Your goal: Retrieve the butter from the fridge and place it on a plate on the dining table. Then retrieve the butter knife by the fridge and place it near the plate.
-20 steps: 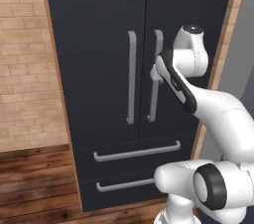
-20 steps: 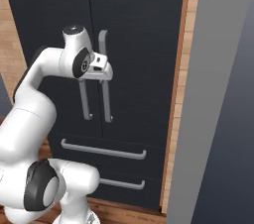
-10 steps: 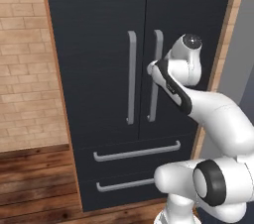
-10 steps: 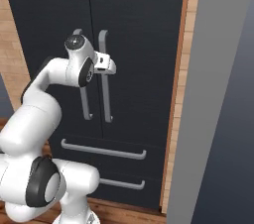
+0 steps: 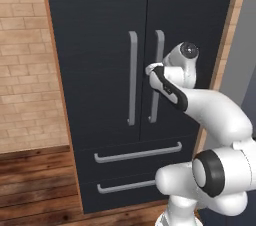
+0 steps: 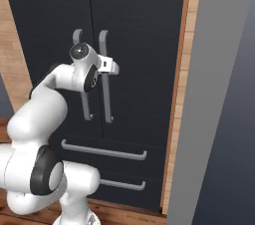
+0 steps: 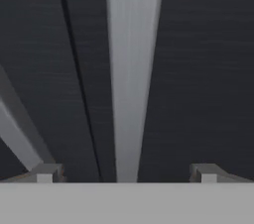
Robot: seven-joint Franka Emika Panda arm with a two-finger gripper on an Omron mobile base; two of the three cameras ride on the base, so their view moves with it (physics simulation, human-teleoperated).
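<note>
Since the butter must be inside the fridge [image 5: 150, 45], w/ both doors shut, the arm has gone for a door first: the gripper [image 7: 126, 173] sits right up at the right door's grey bar handle [image 7: 131, 69], fingers spread wide w/ the bar centred between the tips, nothing pinched yet. That straddle looks set up for closing on the bar & pulling. The left door's handle [image 5: 132, 77] is just beside it, across the seam. Two lower drawers stay shut below.
</note>
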